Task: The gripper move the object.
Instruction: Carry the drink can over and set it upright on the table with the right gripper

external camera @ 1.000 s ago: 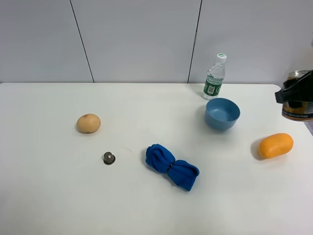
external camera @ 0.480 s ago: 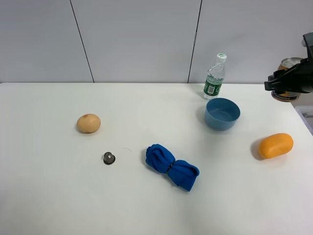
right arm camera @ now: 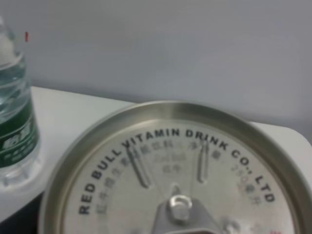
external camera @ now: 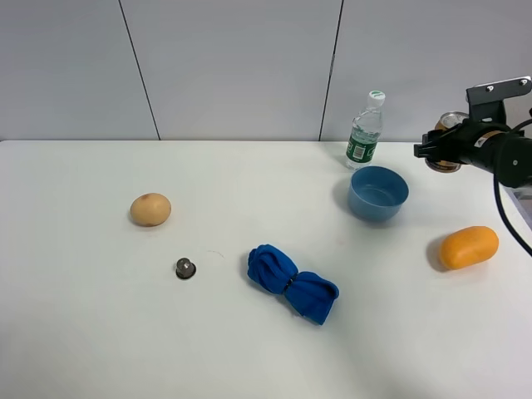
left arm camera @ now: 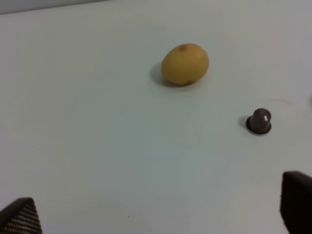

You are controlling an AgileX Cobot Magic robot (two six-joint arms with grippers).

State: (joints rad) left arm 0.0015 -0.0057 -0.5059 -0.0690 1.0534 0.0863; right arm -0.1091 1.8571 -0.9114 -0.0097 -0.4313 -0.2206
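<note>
Gripped around its middle by the right gripper (external camera: 438, 150), the drink can (external camera: 451, 121) hangs clear of the white table (external camera: 100, 332) at roughly 2 o'clock on the tabletop. Its silver lid fills the right wrist view, pull tab apparently unbroken. It is likely sealed, so it should have some heft and a stiff body. The thin, smooth metal wall would still dent under a hard squeeze or slip in a loose one, which makes the mid-body hold look the sound one.

Room is tight here. The clear bottle (external camera: 364, 133) stands near at 9 o'clock from the can, the blue bowl (external camera: 378, 193) at 8 o'clock and the orange fruit (external camera: 469, 247) at 6 o'clock, and the table's edge is close at 3 o'clock. Bare tabletop opens toward the centre, beyond the blue cloth (external camera: 291, 283).

The left gripper (left arm camera: 158, 214), jaws spread wide and empty, hovers near the potato (left arm camera: 185, 64) and a small dark knob (left arm camera: 259, 122).
</note>
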